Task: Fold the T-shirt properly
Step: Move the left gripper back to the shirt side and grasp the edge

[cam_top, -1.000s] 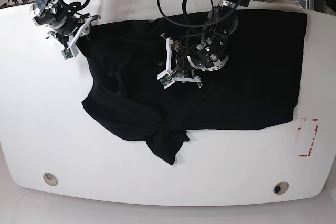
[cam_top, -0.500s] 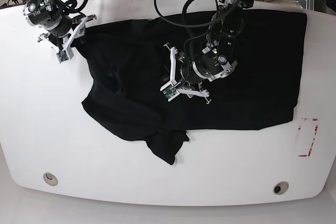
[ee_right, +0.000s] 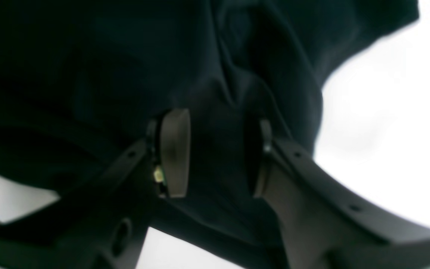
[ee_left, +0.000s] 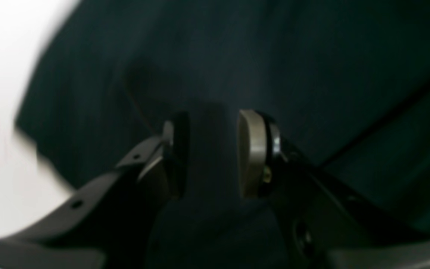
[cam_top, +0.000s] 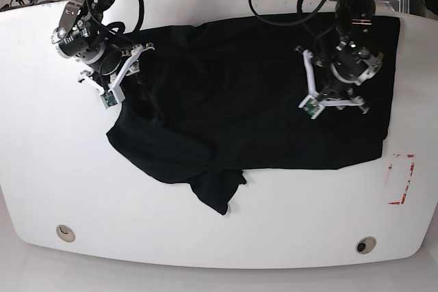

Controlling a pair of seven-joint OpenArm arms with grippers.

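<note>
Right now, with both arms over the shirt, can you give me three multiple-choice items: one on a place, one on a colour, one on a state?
1. Where is the red marking on the table?
A. near the right edge in the base view
B. under the left tool
C. at the far left corner

2. What colour is the T-shirt?
A. white
B. black
C. red

3. How does the T-shirt lie?
A. folded into a neat small square
B. spread out with wrinkles, one sleeve sticking out toward the near edge
C. hanging off the table

Key: 1 A, red lines sit just right of the shirt; 2 B, it is plain black on white; 3 B, cloth is bunched on the left side.
</note>
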